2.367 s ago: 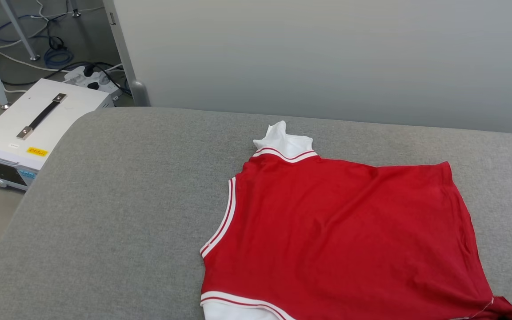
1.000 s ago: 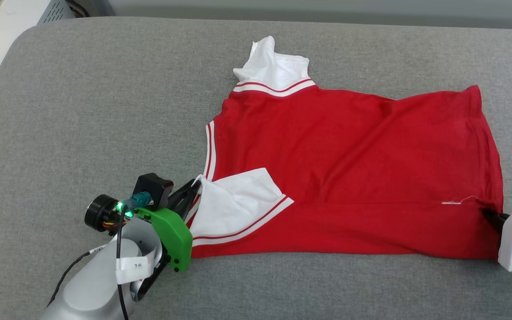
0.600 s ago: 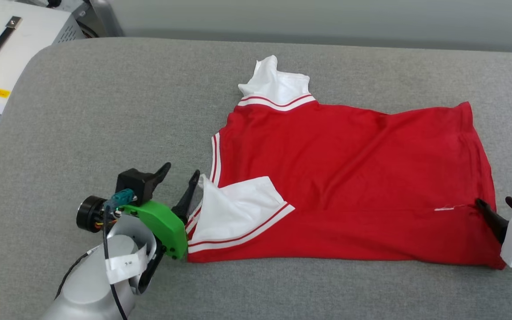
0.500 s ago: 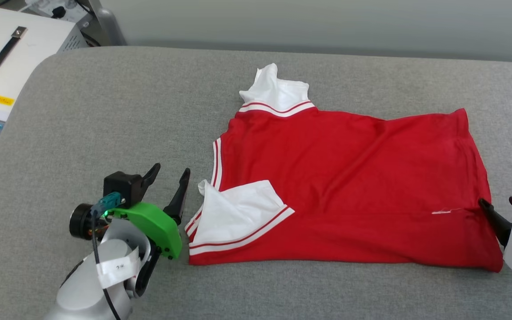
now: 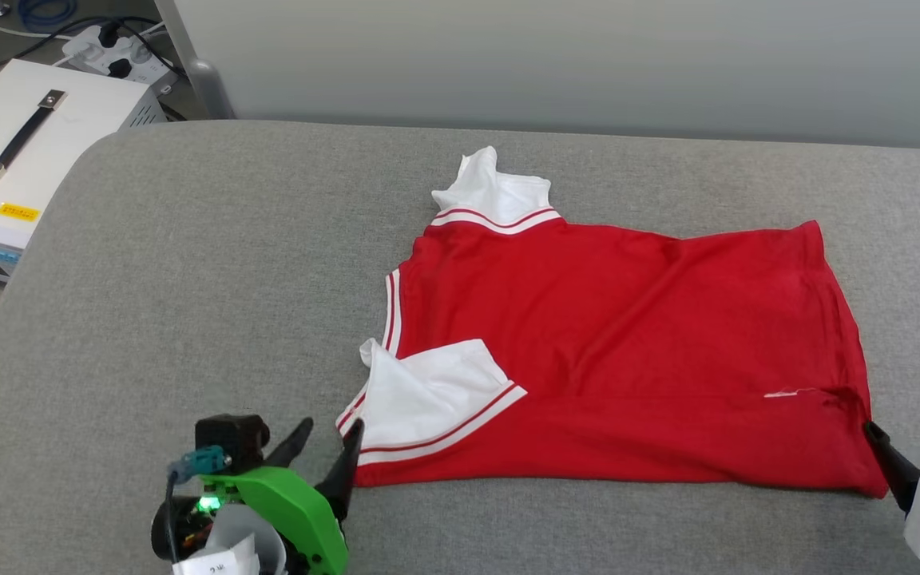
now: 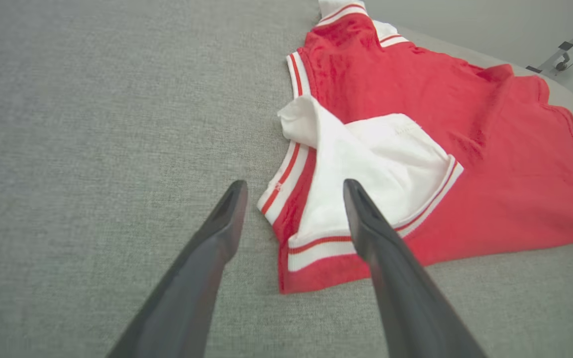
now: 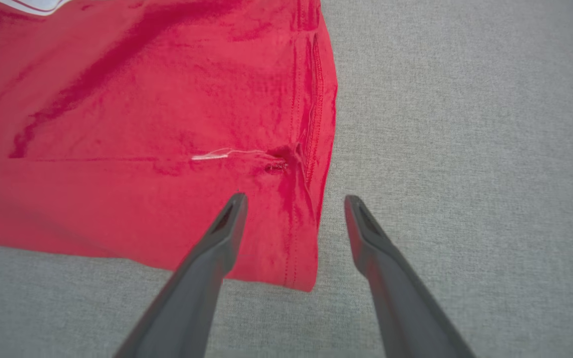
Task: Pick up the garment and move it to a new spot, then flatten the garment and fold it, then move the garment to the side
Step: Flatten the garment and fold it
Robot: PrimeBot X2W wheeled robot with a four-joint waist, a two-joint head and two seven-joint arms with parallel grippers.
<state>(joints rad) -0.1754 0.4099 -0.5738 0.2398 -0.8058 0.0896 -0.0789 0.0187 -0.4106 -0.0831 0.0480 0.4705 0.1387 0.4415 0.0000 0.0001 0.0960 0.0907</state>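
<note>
Right now I see the garment (image 5: 628,359) lying flat on the grey table top (image 5: 188,279), a bit right of the middle of the head view. Its plain red side faces up. One white sleeve (image 5: 428,391) is folded over onto the red near the lower left corner. The other sleeve (image 5: 496,192) sticks out at the top edge.

My left gripper (image 5: 331,427) is at the lower left of the frame, just beside the garment's lower left corner. Its two fingers are spread wide and hold nothing. In the left wrist view one finger is over the bare grey top and the other is over the striped trim of the folded sleeve. I cannot tell if it touches the cloth.

My right gripper (image 5: 898,429) is at the lower right edge of the frame, by the garment's lower right corner. It is wide open too, with nothing in it. In the right wrist view one finger is over the red corner and one is over the grey top. A small white thread (image 7: 212,155) shows near the hem.

A white box (image 5: 29,152) with a black handle sits at the upper left, off the table top.
</note>
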